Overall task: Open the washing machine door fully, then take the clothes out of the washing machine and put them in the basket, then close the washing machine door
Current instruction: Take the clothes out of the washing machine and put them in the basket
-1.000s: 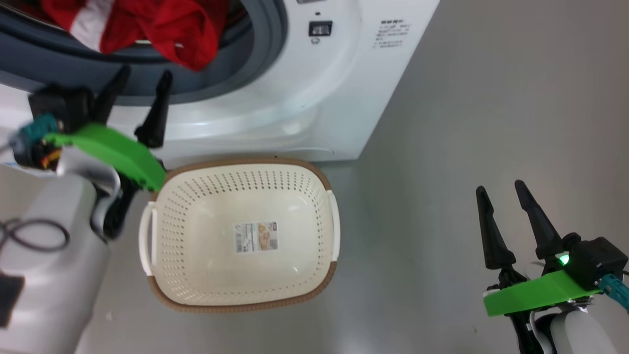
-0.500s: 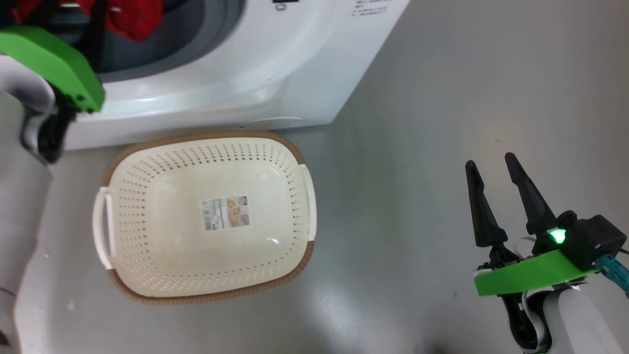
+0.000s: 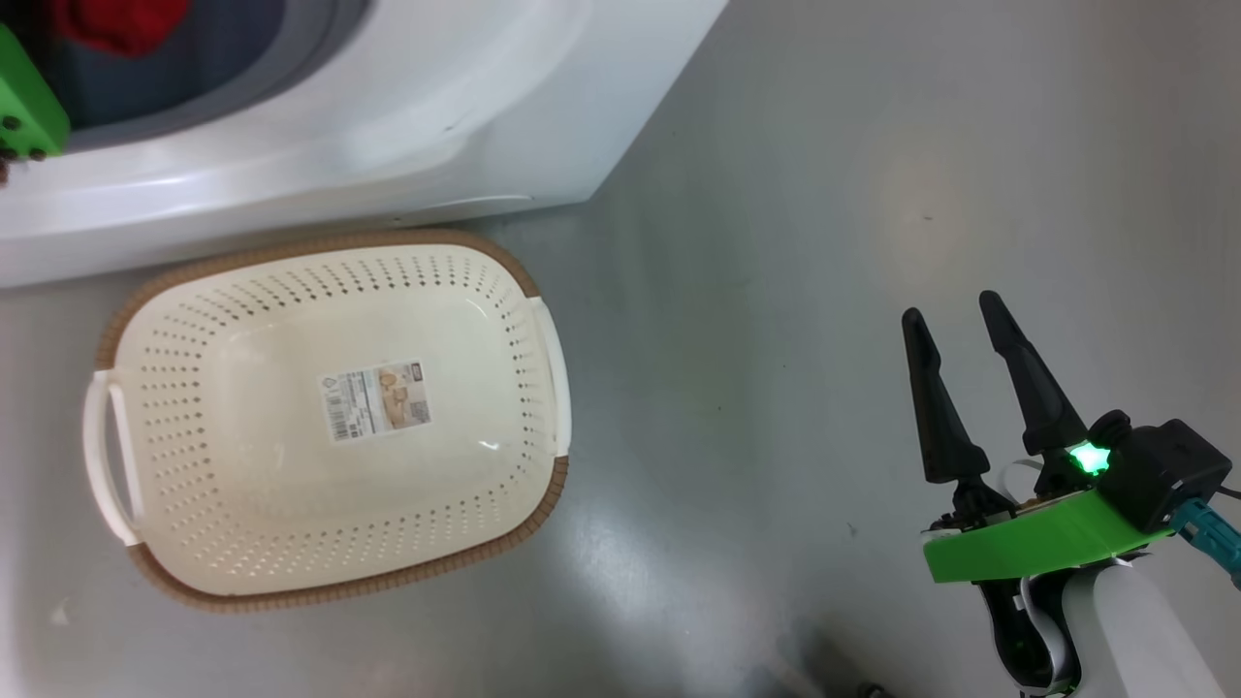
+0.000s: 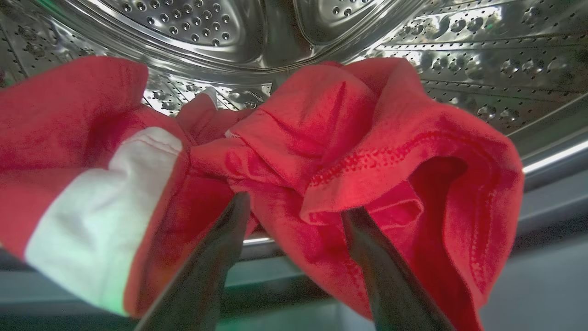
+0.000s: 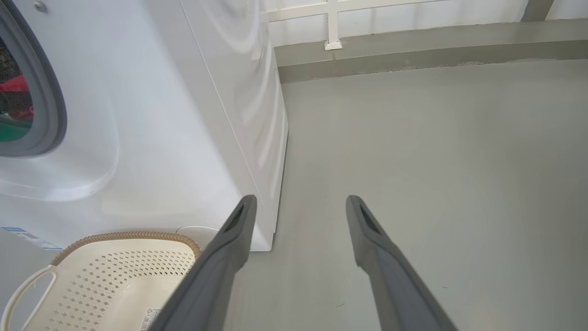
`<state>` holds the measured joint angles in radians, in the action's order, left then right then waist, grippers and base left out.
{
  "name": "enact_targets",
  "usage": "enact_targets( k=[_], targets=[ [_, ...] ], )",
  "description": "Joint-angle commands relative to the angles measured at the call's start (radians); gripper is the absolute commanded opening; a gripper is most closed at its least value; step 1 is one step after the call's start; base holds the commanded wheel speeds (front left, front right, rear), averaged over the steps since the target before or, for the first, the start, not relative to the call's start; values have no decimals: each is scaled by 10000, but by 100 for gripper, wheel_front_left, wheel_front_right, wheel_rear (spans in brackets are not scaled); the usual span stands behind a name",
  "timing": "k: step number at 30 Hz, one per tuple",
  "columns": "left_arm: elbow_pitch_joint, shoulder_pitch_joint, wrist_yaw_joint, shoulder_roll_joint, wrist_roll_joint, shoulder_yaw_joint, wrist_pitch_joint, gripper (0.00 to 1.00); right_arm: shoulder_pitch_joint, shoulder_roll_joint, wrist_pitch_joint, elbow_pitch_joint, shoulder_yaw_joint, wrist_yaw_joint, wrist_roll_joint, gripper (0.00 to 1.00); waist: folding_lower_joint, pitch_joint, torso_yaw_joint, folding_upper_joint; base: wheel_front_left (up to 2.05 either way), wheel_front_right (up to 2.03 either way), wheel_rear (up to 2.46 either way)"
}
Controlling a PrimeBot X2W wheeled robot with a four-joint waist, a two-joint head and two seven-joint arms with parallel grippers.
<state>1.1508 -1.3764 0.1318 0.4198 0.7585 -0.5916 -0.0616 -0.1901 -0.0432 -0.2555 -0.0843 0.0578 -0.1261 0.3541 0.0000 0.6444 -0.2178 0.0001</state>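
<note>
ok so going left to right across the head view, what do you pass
green cover of the left arm → basket → right claw

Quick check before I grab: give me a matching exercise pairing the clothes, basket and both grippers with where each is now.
1 clothes
2 basket
3 left gripper
4 right gripper

A open, over bare floor
B lying in the steel drum
C empty, in front of the washing machine
D open, fingers at the clothes

Pairs: 1-B, 2-C, 3-D, 4-A
</note>
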Motion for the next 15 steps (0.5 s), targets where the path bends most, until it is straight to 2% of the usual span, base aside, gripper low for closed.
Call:
enact_targets(
  k=[1,8,9,10,11,12,13,15],
  targets=[
    [-45,-270,-11,505,71,0,-1,100,-36,-70,-63,269,222,-46,50,100,0,198,-161,-1,0,0,0],
    [70,-441,-11,553,297,-432,30,100,-45,-70,-63,339,275,-46,64,100,0,317,-210,-1,0,0,0],
    [80,-451,-11,559,338,-477,-6,97,-57,-70,-63,345,285,-46,62,100,0,318,-211,-1,0,0,0],
    [76,-451,-11,563,361,-551,-19,83,-68,-70,-63,351,297,-46,62,100,0,315,-216,-1,0,0,0],
    [73,-453,-11,570,389,-621,-26,43,-80,-70,-63,358,309,-46,61,100,0,315,-219,-1,0,0,0],
    [58,-450,-11,568,430,-688,-27,18,-91,-70,-63,367,315,-46,55,100,0,314,-217,-1,0,0,0],
    [6,-444,-11,567,473,-762,-54,0,-98,-70,-63,380,309,-46,52,100,0,313,-210,-1,0,0,0],
    [-77,-436,-11,565,591,-868,-158,0,-108,-70,-63,402,288,-46,42,100,0,310,-186,-1,0,0,0]
  ],
)
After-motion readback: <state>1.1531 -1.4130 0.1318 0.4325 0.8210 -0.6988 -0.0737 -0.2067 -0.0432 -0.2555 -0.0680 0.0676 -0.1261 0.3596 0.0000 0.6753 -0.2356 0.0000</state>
